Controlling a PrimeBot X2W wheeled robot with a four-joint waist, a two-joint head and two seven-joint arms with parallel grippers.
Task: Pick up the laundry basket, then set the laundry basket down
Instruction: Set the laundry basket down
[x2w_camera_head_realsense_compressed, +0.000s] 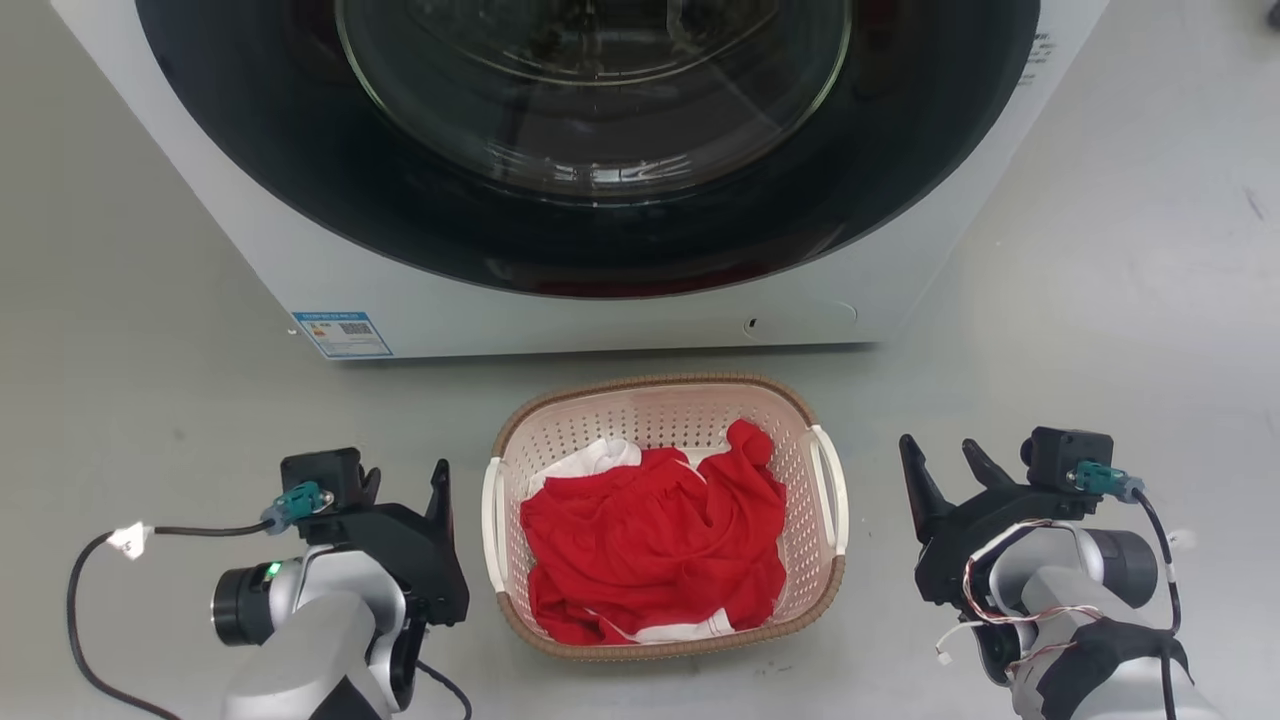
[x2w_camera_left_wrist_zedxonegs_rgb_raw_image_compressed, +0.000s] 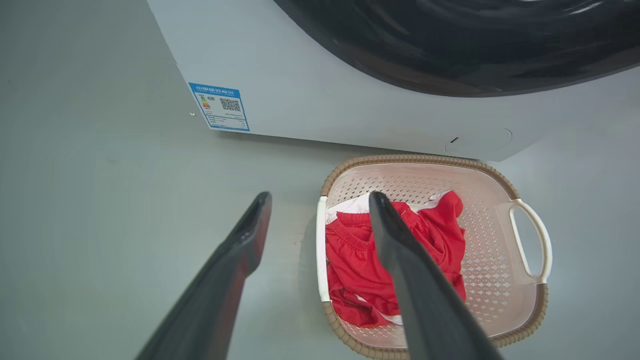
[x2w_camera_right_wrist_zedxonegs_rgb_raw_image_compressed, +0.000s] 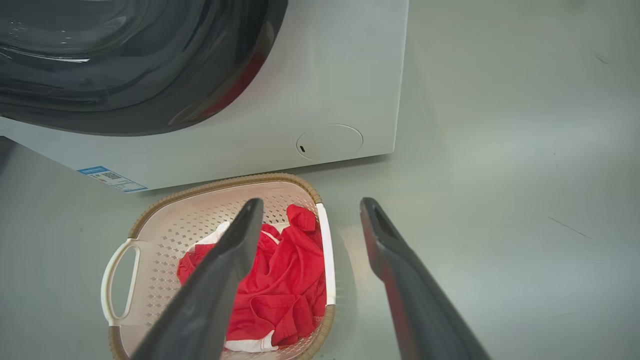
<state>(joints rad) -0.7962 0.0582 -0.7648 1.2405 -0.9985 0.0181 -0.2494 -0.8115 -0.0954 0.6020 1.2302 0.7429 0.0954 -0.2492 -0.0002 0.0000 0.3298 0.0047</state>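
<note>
Head view: left gripper (x2w_camera_head_realsense_compressed: 405, 475) and right gripper (x2w_camera_head_realsense_compressed: 938, 445) are both spread wide with nothing in either, one parked on each side of the laundry basket (x2w_camera_head_realsense_compressed: 660, 383). Makes sense imo, since each sits just outside a white handle (x2w_camera_head_realsense_compressed: 491, 520), lined up for a two-arm lift. No contact yet. Basket's flat on the floor (x2w_camera_head_realsense_compressed: 150, 400), right in front of the washing machine (x2w_camera_head_realsense_compressed: 600, 325), with red clothes (x2w_camera_head_realsense_compressed: 650, 540) piled inside, so my guess is a level lift keeps them from sliding.

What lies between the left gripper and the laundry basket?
Bare grey floor, in the head view: the left gripper stands apart from the laundry basket.
</note>
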